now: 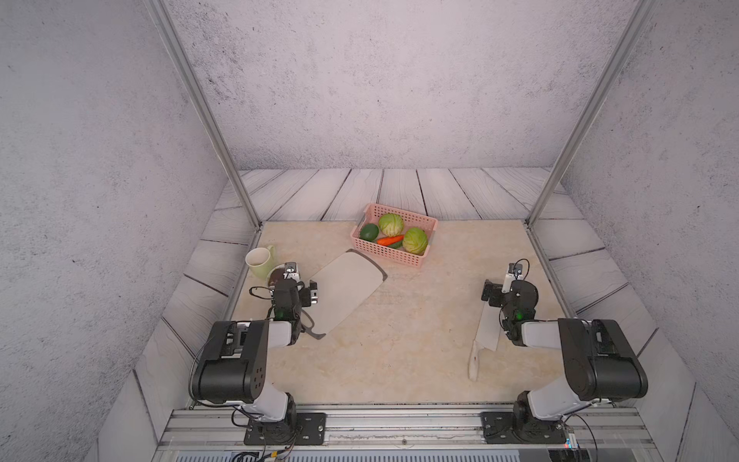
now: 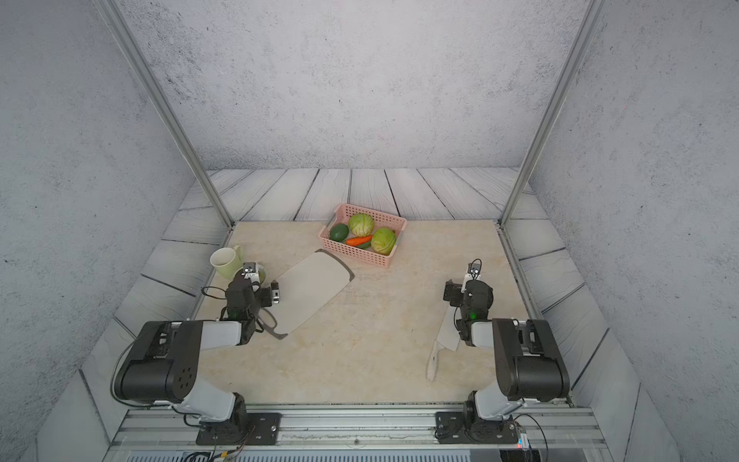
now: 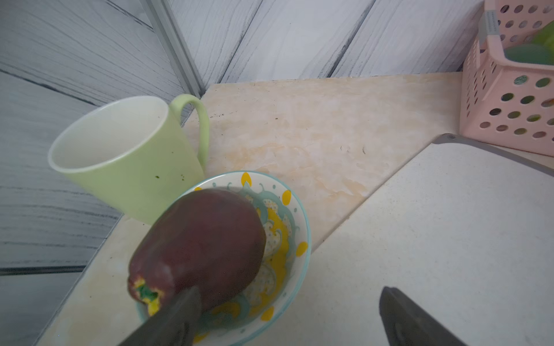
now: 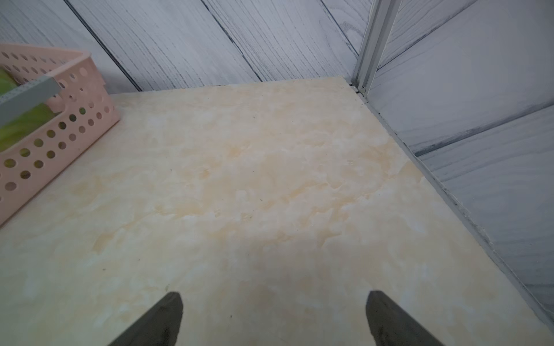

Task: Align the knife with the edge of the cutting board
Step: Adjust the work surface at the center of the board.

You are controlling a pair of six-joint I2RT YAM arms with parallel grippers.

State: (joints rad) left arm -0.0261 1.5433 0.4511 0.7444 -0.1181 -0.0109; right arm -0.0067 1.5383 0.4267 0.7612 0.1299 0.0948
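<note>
**Knife and board well apart; alignment not yet begun**

On the marbled table, the cutting board is seen lying at a slant on the left arm's side, one corner near the pink basket. The knife is seen flat on the right arm's side, well apart from the board and partly hidden under that arm. Nothing of the task is judged done: the knife is yet to be gripped, carried across and laid along a board edge. Both tools are shown with jaws spread and nothing between them, the left gripper by the board's edge, the right gripper over bare table. The knife is caught only in both top views. The patterned bowl and dark red fruit are shown plainly only by the left wrist view.
</note>
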